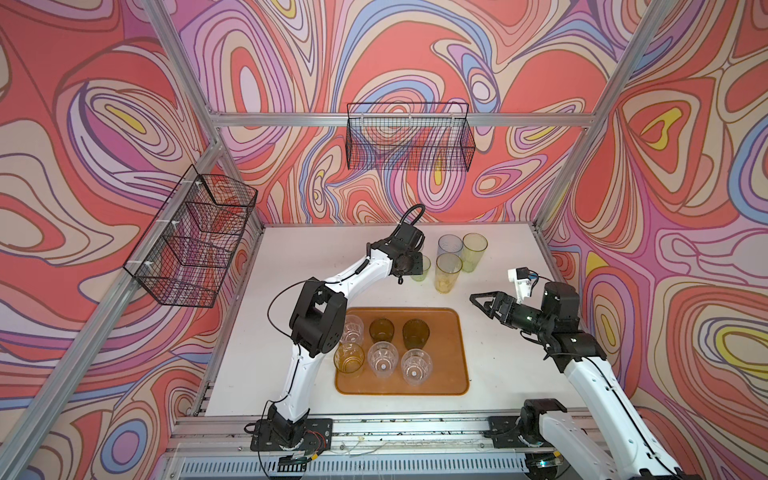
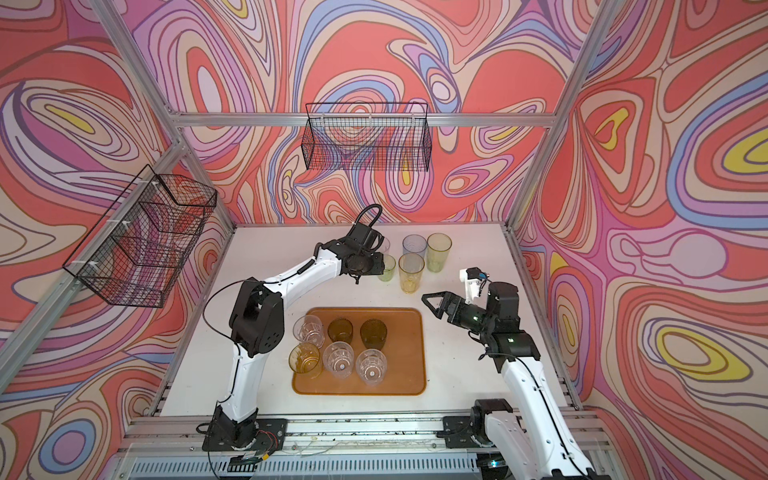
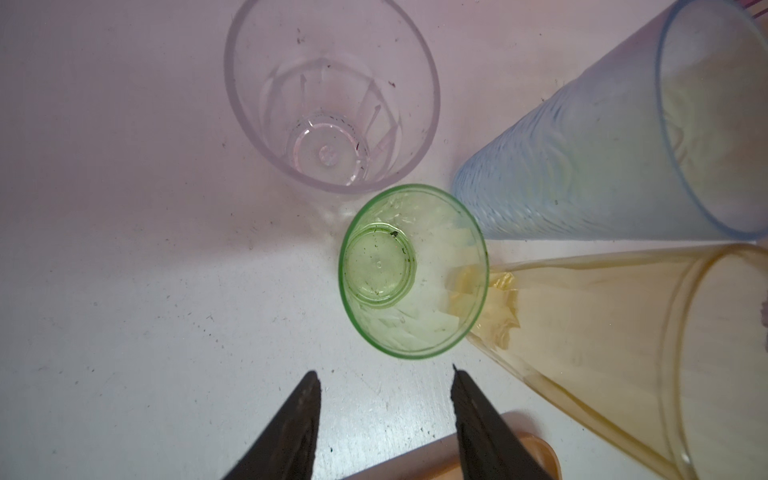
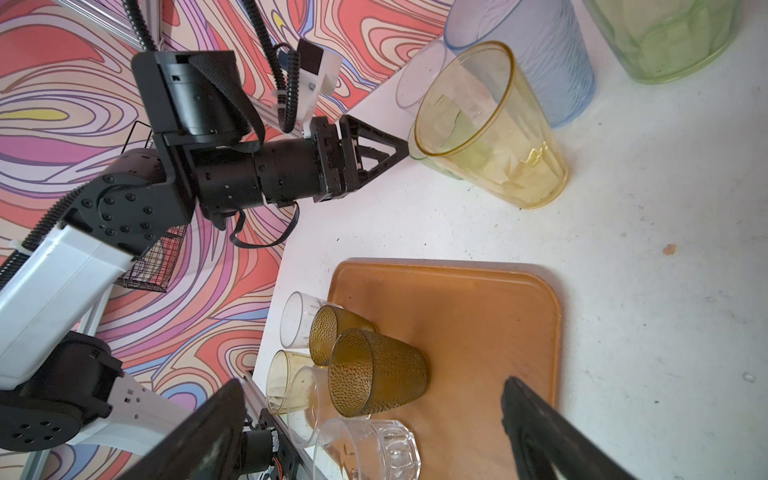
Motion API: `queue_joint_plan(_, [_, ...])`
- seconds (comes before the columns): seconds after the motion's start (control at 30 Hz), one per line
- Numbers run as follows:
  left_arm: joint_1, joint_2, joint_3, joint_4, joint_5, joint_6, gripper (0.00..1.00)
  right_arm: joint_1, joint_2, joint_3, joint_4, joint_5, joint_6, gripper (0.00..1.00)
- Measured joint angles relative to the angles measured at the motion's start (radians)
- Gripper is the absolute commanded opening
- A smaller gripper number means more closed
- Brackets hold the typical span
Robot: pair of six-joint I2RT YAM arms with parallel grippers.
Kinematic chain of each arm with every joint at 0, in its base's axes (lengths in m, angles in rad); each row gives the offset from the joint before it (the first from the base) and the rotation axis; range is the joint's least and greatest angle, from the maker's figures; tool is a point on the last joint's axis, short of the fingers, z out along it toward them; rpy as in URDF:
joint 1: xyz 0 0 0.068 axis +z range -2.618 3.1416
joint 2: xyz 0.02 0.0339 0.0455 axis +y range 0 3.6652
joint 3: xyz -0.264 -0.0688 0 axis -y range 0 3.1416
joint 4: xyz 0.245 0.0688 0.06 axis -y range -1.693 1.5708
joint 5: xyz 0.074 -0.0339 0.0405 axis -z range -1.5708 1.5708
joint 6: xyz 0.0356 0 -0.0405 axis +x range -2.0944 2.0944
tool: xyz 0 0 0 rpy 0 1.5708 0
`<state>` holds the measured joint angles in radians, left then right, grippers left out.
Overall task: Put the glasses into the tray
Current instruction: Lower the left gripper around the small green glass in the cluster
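Six glasses [image 1: 415,332] are set in the tray [image 1: 449,353]; five are left outside (green glass [image 3: 413,270] nearest). Left gripper [image 3: 383,371] and right gripper [image 4: 372,381] are seen open, empty.

**Swirled walls [image 1: 415,50] round a white tabletop [image 1: 505,332]**

Boxed the tabletop in behind and at both sides with looping bands of coral, pink, lilac, blue, cream and yellow. Carried an aluminium frame [image 1: 291,119] up from the tabletop's rear corners and across above its back edge. Held a long black wire basket [image 1: 409,137] on that crossbar, well above the tabletop, and a second, partitioned wire basket [image 1: 191,241] on the slanting rail above the tabletop's left edge. Ended at the tabletop's front edge in aluminium rails [image 1: 415,428] and a slotted grey duct [image 1: 374,465]. Lay under soft, even light; showed dark specks across the tabletop.
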<state>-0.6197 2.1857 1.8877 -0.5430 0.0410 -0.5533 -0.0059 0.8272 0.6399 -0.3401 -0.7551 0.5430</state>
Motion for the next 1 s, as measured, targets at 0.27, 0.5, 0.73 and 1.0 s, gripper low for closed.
queue_joint_plan(0.27, [0.003, 0.057, 0.063, -0.015, -0.023, 0.0, 0.43, 0.0, -0.031, -0.003, -0.034, 0.011, -0.012, 0.98])
queue_joint_plan(0.5, [0.01, 0.094, 0.101, -0.042, -0.049, 0.003, 0.4, 0.0, -0.035, -0.003, -0.05, 0.022, -0.024, 0.98])
queue_joint_plan(0.73, [0.013, 0.114, 0.112, -0.052, -0.077, 0.011, 0.33, 0.0, -0.038, -0.005, -0.059, 0.026, -0.027, 0.98])
queue_joint_plan(1.0, [0.013, 0.122, 0.113, -0.059, -0.086, 0.027, 0.27, 0.0, -0.039, -0.019, -0.065, 0.031, -0.027, 0.98])
